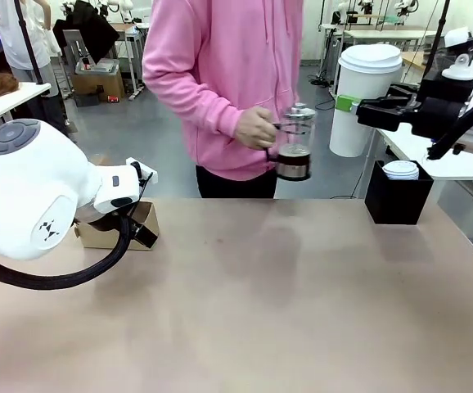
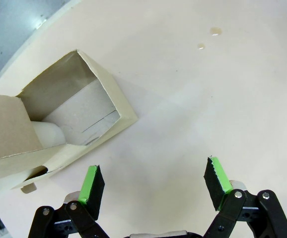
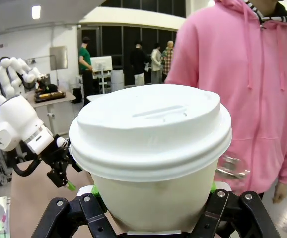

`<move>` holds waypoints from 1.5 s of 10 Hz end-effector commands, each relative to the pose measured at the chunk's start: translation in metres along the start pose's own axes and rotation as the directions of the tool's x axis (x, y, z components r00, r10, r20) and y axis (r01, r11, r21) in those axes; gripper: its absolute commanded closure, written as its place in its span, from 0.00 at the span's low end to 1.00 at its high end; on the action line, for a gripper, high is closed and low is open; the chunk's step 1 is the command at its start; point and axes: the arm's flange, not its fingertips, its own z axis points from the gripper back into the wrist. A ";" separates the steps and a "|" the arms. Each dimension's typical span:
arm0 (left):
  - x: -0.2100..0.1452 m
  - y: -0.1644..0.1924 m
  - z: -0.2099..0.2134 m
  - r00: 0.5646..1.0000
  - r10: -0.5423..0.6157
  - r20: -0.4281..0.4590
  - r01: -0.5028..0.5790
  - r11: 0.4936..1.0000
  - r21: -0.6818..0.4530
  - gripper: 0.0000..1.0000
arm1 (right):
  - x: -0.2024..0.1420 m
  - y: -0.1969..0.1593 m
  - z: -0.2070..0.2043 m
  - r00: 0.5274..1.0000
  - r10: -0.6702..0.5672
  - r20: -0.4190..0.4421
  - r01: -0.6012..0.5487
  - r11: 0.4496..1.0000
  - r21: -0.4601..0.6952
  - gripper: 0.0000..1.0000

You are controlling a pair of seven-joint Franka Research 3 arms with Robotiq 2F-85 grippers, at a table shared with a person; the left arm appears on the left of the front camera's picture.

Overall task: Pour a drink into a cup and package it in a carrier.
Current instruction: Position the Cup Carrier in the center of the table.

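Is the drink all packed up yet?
Not yet. Done: a white cup has its lid on, though I can't see inside. In hand: the right jaws grip it in the air, and the person's hand holds the jug with dark drink. Left: the cup probably goes into the carrier by the open left jaws.

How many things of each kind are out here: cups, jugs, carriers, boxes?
Lidded white cup: 2
Glass press jug: 1
Cardboard carrier: 1
Black box: 1
White lidded item in the box, unclear: 1
Total: 6
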 end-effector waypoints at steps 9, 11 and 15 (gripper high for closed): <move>0.015 0.015 0.038 0.990 0.132 -0.051 -0.132 0.991 0.004 0.00 | 0.003 0.000 -0.003 1.000 -0.005 0.011 0.005 1.000 0.005 0.20; 0.036 0.020 0.078 0.973 0.205 -0.111 -0.206 0.979 0.002 0.00 | 0.003 0.000 -0.003 1.000 -0.005 0.011 0.005 1.000 0.005 0.20; 0.089 0.053 0.115 0.939 0.299 -0.169 -0.289 0.954 0.078 0.00 | 0.003 0.000 -0.003 1.000 -0.005 0.011 0.005 1.000 0.005 0.20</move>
